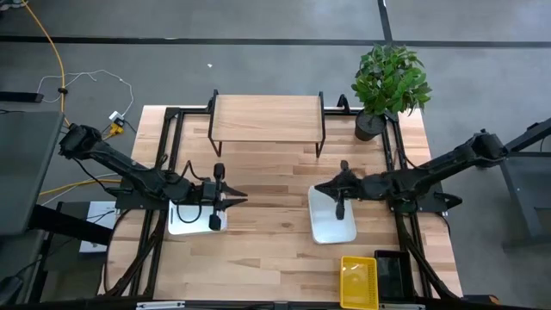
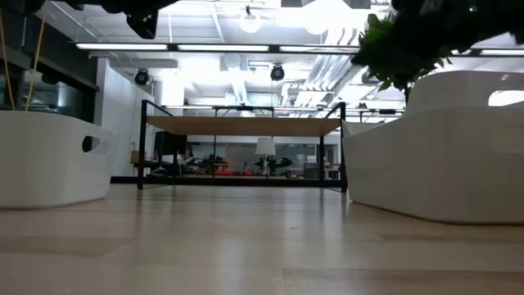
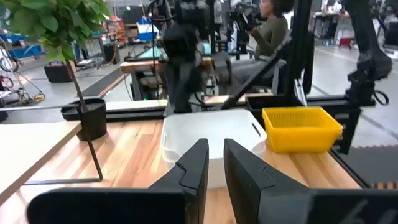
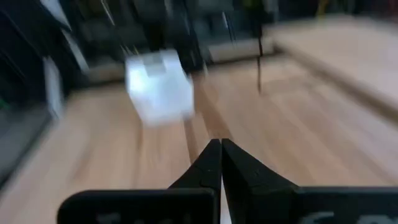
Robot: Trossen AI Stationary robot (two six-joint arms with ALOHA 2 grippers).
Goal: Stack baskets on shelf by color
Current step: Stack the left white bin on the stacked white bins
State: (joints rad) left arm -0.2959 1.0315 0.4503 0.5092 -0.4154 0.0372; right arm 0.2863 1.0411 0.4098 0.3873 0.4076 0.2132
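The shelf (image 1: 267, 116) stands on black legs at the table's far middle, and its wooden top is bare. One white basket (image 1: 196, 217) sits flat on the table under my left arm. A second white basket (image 1: 331, 215) sits right of centre. A yellow basket (image 1: 359, 280) rests by the near edge at the right. My left gripper (image 1: 244, 198) hovers level, just right of the left white basket, with a narrow gap between its fingers (image 3: 198, 165) and nothing in it. My right gripper (image 1: 317, 189) is shut and hangs over the second basket's far left corner.
A potted plant (image 1: 387, 82) stands at the table's far right corner beside the shelf. Black frame rails (image 1: 168, 155) run along the table's left and right sides. Bare tabletop (image 1: 275, 250) lies between the two white baskets. A person (image 3: 268, 31) sits in the room beyond.
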